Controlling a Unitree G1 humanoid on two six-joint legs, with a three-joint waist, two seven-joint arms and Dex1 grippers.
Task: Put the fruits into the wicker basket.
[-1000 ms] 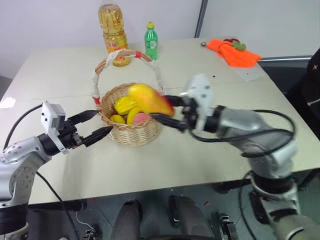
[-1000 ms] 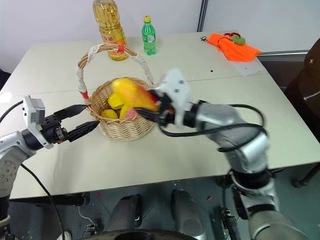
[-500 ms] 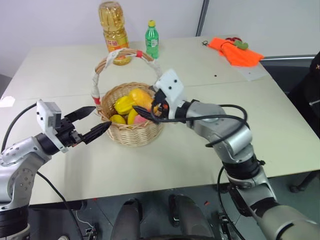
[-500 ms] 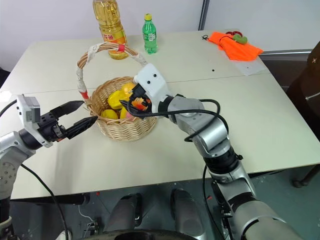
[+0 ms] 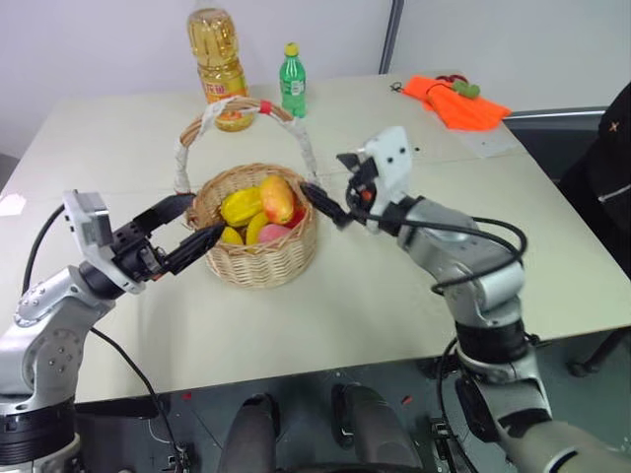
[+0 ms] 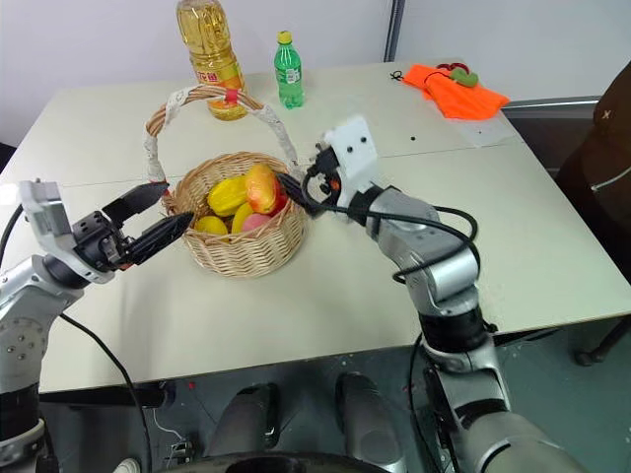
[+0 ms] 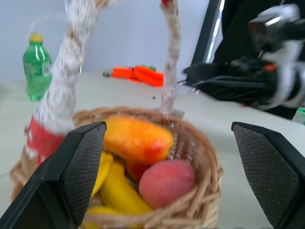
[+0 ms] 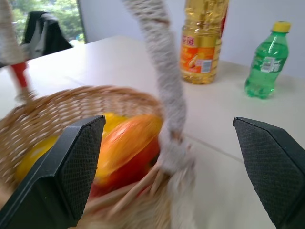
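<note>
The wicker basket (image 5: 258, 258) stands mid-table, its white handle (image 5: 189, 143) arching over it. Inside, the red-and-yellow mango (image 5: 277, 197) lies on top, with the pink peach (image 7: 167, 182) beside it among yellow fruit (image 5: 242, 206). My right gripper (image 5: 331, 208) is open and holds nothing; it hovers just outside the basket's right rim, pointing at it. At the basket's left side my left gripper (image 5: 194, 225) is open too, with one finger near the rim. The right wrist view looks past the handle (image 8: 167, 98) at the mango (image 8: 125, 143).
A large oil bottle (image 5: 217, 57) and a small green bottle (image 5: 291, 81) stand behind the basket. Orange cloth (image 5: 455, 101) lies at the far right of the table (image 5: 394, 315), whose front edge runs just below both arms.
My right gripper carried the mango over the rim, let it go into the basket, opened wide and drew back to the right. My left gripper rose slightly beside the basket.
</note>
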